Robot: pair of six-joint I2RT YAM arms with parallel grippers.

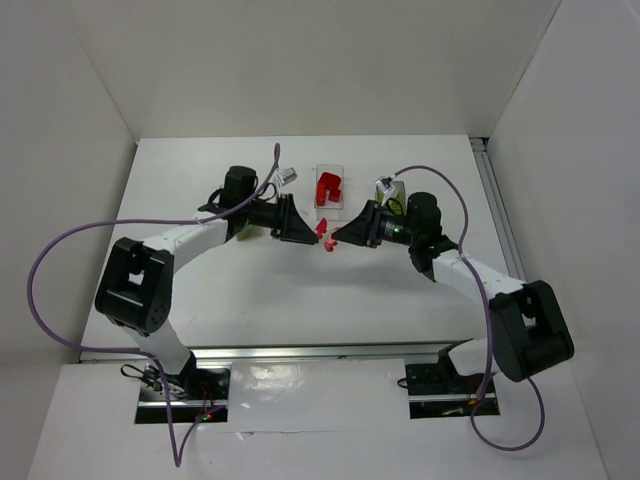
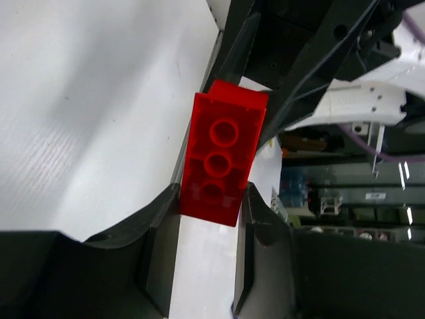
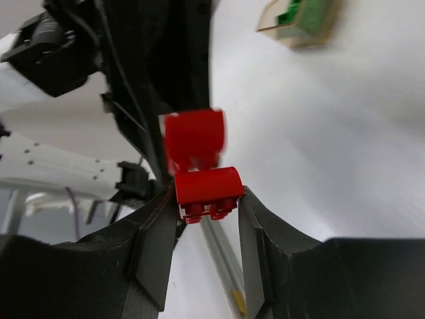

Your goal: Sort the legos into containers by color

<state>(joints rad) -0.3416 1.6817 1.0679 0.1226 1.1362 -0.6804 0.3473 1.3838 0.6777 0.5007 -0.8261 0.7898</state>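
My left gripper [image 1: 308, 233] and right gripper [image 1: 340, 237] meet tip to tip above the table's middle. In the left wrist view the left gripper [image 2: 212, 193] is shut on the near end of a long red brick [image 2: 224, 156], its hollow underside facing the camera. In the right wrist view the right gripper [image 3: 207, 194] is shut on a red curved-top brick [image 3: 207, 187]; the other red brick [image 3: 194, 138] is blurred just beyond it. Whether the two bricks touch I cannot tell. A clear container [image 1: 330, 172] behind them holds red legos [image 1: 327, 187].
An orange-tan container [image 3: 307, 34] with green legos [image 3: 291, 12] stands beyond the right gripper; it also shows under the left arm in the top view [image 1: 397, 188]. A yellow-green patch [image 1: 247, 234] shows beside the right wrist. The grey container is hidden.
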